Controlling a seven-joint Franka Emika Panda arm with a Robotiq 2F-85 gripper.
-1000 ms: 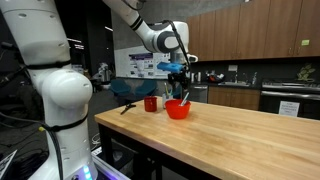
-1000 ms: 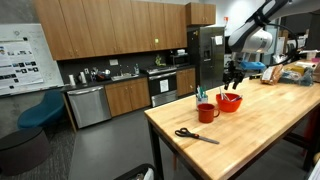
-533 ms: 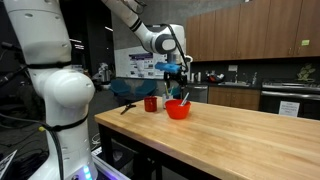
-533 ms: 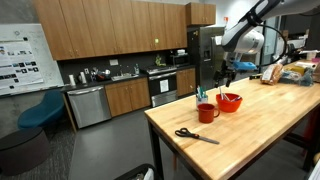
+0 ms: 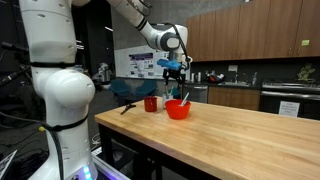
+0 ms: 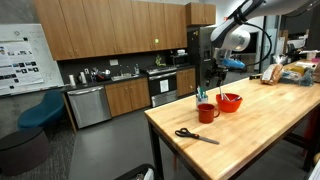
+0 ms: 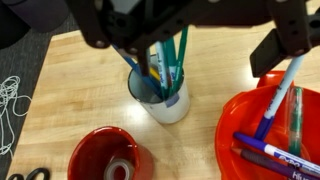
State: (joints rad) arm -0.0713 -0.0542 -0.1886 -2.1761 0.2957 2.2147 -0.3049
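My gripper (image 7: pixel 200 38) hangs open above a white cup (image 7: pixel 166 98) that holds several teal, blue and yellow pens (image 7: pixel 172 62). Nothing is between its dark fingers (image 7: pixel 108 30). To the right a red bowl (image 7: pixel 262 128) holds more markers (image 7: pixel 284 98). A red mug (image 7: pixel 110 156) stands in front of the cup. In both exterior views the gripper (image 5: pixel 174 70) (image 6: pixel 214 78) hovers over the cup near the end of a wooden table (image 5: pixel 230 135).
Black-handled scissors (image 6: pixel 195 135) (image 5: pixel 127 107) lie on the table near the mug. A white cord (image 7: pixel 10 100) lies on the floor past the table's edge. Kitchen cabinets (image 6: pixel 100 40) and a dishwasher (image 6: pixel 88 105) stand behind. The robot's white base (image 5: pixel 55 100) fills the near side.
The gripper has moved sideways from above the red bowl to above the cup and risen a little. The mug, bowl and scissors have not moved.
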